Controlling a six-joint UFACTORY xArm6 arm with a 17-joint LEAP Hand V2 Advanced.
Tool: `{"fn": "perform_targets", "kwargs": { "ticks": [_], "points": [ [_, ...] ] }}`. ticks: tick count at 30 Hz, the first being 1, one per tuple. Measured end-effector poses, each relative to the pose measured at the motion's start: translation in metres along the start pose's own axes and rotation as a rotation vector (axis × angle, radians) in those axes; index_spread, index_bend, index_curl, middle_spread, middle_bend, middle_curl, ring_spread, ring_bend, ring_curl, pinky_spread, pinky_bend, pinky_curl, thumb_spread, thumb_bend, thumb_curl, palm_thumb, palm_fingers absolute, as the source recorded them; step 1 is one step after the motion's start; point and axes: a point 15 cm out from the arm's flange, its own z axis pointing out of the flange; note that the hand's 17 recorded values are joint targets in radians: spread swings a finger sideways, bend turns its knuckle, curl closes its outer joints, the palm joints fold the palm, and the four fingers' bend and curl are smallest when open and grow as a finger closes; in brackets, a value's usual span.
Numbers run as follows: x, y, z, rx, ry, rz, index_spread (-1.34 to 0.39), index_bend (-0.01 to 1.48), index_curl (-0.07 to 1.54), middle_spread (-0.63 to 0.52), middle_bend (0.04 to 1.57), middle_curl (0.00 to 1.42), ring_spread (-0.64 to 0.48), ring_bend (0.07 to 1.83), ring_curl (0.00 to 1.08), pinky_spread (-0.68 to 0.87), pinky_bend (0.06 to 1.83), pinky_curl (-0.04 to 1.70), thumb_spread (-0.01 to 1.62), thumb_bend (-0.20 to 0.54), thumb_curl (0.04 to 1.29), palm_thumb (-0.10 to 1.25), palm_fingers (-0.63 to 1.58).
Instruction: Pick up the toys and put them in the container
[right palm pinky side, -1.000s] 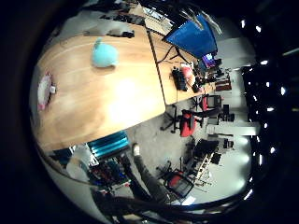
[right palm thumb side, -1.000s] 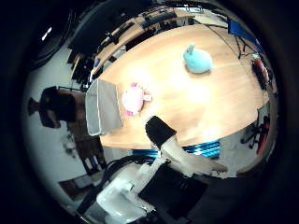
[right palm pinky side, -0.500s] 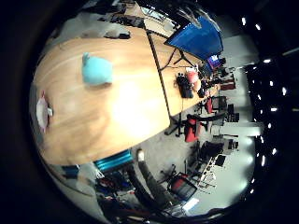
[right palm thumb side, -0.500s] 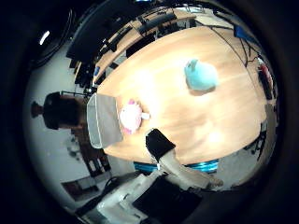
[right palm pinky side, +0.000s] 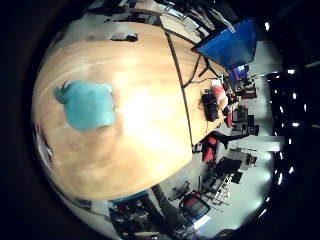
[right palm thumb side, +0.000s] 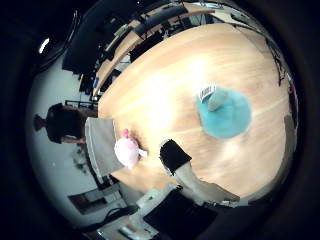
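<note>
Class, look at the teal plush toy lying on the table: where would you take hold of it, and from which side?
Grip the teal toy round its rounded body, probably coming straight down from above: it lies alone on the open wooden table, clear of the pink toy, with space on all sides for fingers to close.

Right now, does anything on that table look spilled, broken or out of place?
Nothing stands out. The teal toy and the pink toy lie apart on the wooden table; the pink one sits beside the grey container.
</note>
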Motion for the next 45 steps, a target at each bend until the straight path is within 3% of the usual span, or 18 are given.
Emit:
{"fn": "perform_targets", "kwargs": {
  "ticks": [13,29,35,37,39,45],
  "points": [
    [0.010,-0.020,0.069,-0.081,-0.029,0.002,-0.44,0.17,0.28,-0.06,0.28,0.37,0.01,0.71,0.23,0.39,1.18,0.07,0.95,-0.029,0.29,0.34,0.18],
    [0.000,0.017,0.100,-0.183,-0.054,-0.004,-0.41,0.11,0.25,-0.15,0.36,0.40,-0.18,0.93,0.30,-0.01,1.37,0.07,0.96,-0.015,0.29,0.38,0.36],
    [-0.004,0.032,0.111,-0.211,-0.075,0.008,-0.39,0.10,0.20,-0.21,0.43,0.43,-0.28,1.08,0.35,-0.26,1.55,0.14,1.01,0.012,0.31,0.53,0.53],
    [-0.005,0.034,0.112,-0.215,-0.077,0.011,-0.40,0.12,0.20,-0.24,0.48,0.45,-0.32,1.13,0.37,-0.34,1.59,0.16,1.03,0.045,0.33,0.63,0.64],
    [-0.004,0.034,0.112,-0.214,-0.077,0.013,-0.41,0.18,0.21,-0.28,0.53,0.47,-0.35,1.17,0.38,-0.40,1.56,0.17,1.03,0.098,0.35,0.77,0.78],
    [-0.003,0.028,0.091,-0.173,-0.062,0.024,-0.47,0.34,0.29,-0.36,0.64,0.54,-0.37,1.15,0.40,-0.50,1.37,0.16,0.99,0.157,0.39,1.00,1.11]
  ]
}}
